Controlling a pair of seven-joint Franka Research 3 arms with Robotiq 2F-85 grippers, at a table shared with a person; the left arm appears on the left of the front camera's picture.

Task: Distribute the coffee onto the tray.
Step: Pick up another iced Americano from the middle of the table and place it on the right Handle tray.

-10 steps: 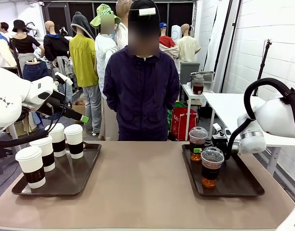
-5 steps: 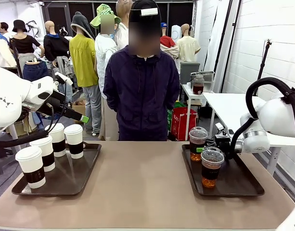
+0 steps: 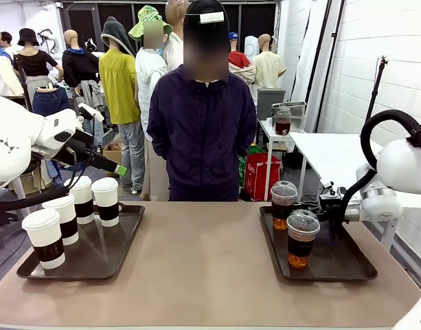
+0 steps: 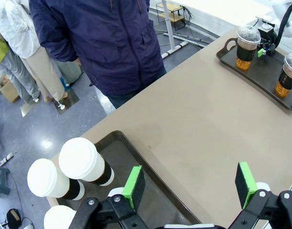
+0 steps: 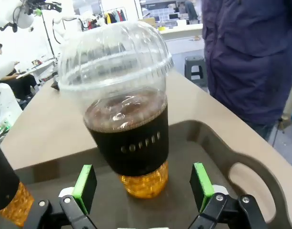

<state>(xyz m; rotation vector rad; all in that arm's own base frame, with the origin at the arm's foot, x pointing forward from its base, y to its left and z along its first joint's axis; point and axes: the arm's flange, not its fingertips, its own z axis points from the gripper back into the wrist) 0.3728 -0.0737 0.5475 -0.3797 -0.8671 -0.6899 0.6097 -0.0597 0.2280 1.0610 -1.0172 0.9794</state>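
Several white lidded coffee cups with dark sleeves stand on the left tray; three of them show in the left wrist view. My left gripper hangs open above that tray, its green pads wide apart with nothing between them. Two clear dome-lidded cups of amber-brown coffee stand on the right tray. My right gripper sits open just right of the far clear cup, which stands ahead of its pads without touching them.
A person in a dark jacket stands at the table's far edge, between the trays. The brown tabletop stretches between the two trays. The right tray's handle cut-out lies beyond my right gripper. The nearer clear cup is on its near side.
My right gripper has drawn back to the right, away from the far clear cup, still open. The left arm and all cups have stayed put.
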